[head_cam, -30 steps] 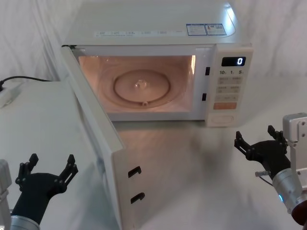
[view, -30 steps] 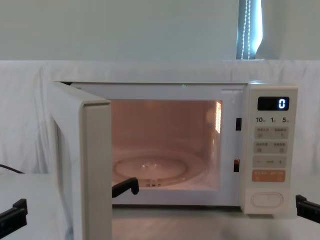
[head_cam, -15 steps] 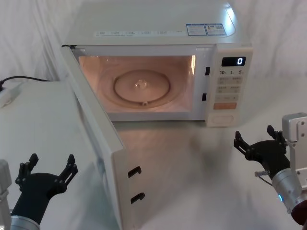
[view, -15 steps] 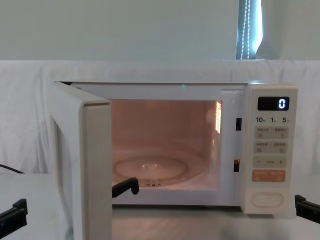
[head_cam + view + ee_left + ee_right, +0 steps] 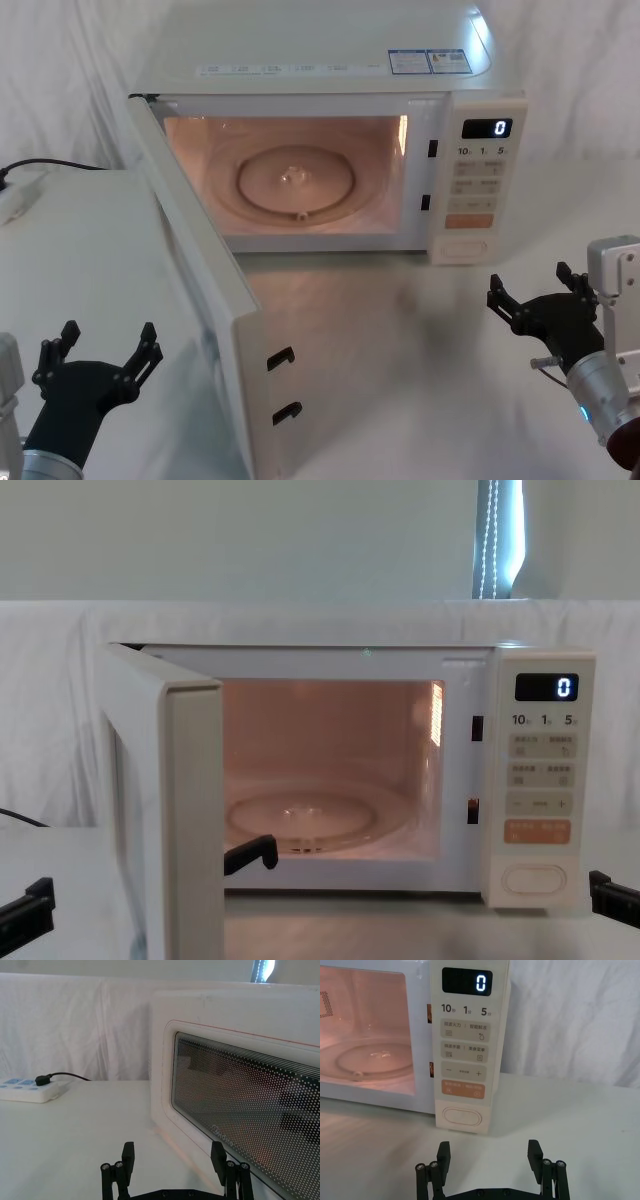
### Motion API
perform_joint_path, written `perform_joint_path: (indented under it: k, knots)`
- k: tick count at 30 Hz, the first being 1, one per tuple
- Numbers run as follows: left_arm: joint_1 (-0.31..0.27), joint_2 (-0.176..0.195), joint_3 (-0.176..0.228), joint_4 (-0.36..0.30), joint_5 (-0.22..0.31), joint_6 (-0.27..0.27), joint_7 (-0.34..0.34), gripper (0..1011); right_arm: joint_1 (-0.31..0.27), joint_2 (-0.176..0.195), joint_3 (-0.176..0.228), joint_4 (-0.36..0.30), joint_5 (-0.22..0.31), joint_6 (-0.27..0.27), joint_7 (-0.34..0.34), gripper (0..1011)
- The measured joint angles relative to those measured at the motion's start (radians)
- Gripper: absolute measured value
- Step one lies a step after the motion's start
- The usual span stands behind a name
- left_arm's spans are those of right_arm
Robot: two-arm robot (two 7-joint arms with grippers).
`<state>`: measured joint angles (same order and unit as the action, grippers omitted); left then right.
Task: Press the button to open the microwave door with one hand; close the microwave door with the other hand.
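The microwave door (image 5: 200,290) stands wide open; it is rigid, hinged and light, best pushed flat on its outer face. Left hand (image 5: 97,362) and right hand (image 5: 532,298) both hover spread wide and empty.

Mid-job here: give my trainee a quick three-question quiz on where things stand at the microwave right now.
1. True or false: the microwave door stands open.
2. Which end effector faces the button: A left, B right?
3. What digit is on the display?

Key: 1 true, the lit cavity is exposed. 2 B, the right end effector, open, is in front of it; the left end effector, also open, is by the door's outer face. 3 zero.
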<state>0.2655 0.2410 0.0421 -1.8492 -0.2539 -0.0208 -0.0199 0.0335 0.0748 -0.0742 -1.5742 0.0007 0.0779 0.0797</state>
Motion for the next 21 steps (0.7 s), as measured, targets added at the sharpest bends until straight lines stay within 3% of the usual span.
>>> perform_joint_path:
  k: [21]
  knots:
    - [0.000,0.000,0.000,0.000,0.000,0.000,0.000,1001,0.000,0.000,0.000,0.000,0.000,0.000,0.000,1002]
